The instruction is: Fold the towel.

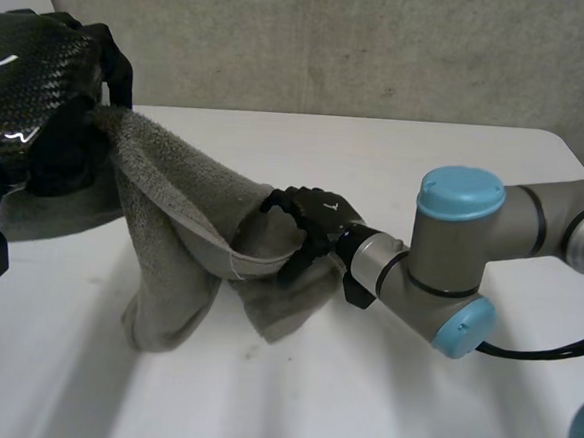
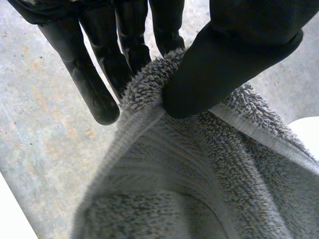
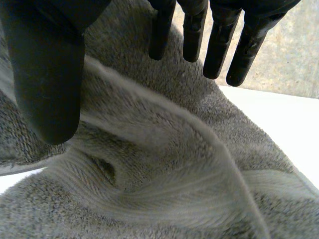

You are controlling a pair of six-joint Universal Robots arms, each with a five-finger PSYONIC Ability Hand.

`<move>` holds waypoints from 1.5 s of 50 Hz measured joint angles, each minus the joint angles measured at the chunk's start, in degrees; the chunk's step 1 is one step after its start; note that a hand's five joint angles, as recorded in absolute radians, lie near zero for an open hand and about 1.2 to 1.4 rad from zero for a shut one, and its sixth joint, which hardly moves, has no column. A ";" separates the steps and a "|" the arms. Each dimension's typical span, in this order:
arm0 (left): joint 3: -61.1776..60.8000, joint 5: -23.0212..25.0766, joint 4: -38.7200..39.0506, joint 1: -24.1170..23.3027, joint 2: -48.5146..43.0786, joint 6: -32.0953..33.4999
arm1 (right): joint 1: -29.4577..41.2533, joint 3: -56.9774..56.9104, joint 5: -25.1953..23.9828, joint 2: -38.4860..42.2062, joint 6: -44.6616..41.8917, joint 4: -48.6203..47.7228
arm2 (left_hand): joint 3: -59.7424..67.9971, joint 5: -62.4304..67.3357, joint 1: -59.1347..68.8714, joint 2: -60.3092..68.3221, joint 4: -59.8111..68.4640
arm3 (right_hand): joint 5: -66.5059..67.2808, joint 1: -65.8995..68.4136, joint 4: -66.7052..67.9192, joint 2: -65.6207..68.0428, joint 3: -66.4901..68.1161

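Note:
A grey towel (image 1: 171, 231) hangs lifted above the white table, stretched between my two hands. High at the far left, my left hand (image 1: 40, 91) holds one end of it. In the left wrist view the left hand (image 2: 224, 64) presses its thumb on a bunched edge of the towel (image 2: 199, 174) and pinches it against the fingers (image 2: 89, 84). My right hand (image 1: 312, 220) is at the towel's other raised edge, near the table's middle. In the right wrist view the right hand (image 3: 47, 89) has its thumb and straight fingers (image 3: 219, 50) spread apart, with a fold of towel (image 3: 149, 174) running between them.
The white table (image 1: 359, 404) spreads out in front of and to the right of the towel. A grey wall (image 1: 334, 42) stands behind its far edge. My right arm (image 1: 469, 262) reaches in low from the right.

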 measured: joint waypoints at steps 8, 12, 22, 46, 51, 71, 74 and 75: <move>0.30 0.01 -0.18 0.72 0.58 -0.05 | 0.62 -0.60 0.91 2.45 1.11 -1.75 | 0.00 0.00 0.00 0.00 0.00 | 34.15 40.25 35.29 34.86 35.16; 0.23 0.06 0.01 1.47 0.38 -0.06 | 0.51 -0.84 2.93 2.03 1.18 -1.69 | 0.00 0.00 0.00 0.00 0.00 | 44.29 51.70 44.66 44.34 44.48; 1.28 0.39 1.79 8.07 -1.57 -0.07 | -4.79 1.58 6.02 -11.53 -0.04 -1.43 | 0.00 0.00 0.00 0.00 0.00 | 49.25 56.77 49.58 48.78 49.32; 8.42 7.74 -4.46 11.57 -18.78 0.04 | -10.17 3.13 10.75 -38.36 -40.58 29.74 | 0.00 0.00 0.00 0.00 0.00 | 49.48 56.99 49.77 49.00 49.43; 9.73 7.70 -9.64 11.26 -25.81 0.18 | -10.02 4.94 13.34 -34.42 -47.21 35.24 | 0.00 0.00 0.00 0.00 0.00 | 49.49 56.99 49.77 49.00 49.43; 47.52 7.70 1.92 10.31 -54.67 2.43 | -10.39 -8.72 19.09 -10.08 -45.28 -1.29 | 0.01 0.00 0.00 0.00 0.00 | 49.50 57.07 49.78 49.01 49.43; 51.27 7.51 6.47 10.31 -55.23 1.71 | -10.55 -9.31 20.08 -11.20 -44.60 -9.72 | 0.01 0.00 0.00 0.00 0.01 | 49.50 57.07 49.79 49.02 49.44; 53.28 7.35 10.09 10.31 -55.14 0.85 | -10.67 -9.17 20.44 -12.39 -44.20 -14.97 | 0.01 0.00 0.00 0.00 0.01 | 49.50 57.07 49.79 49.02 49.44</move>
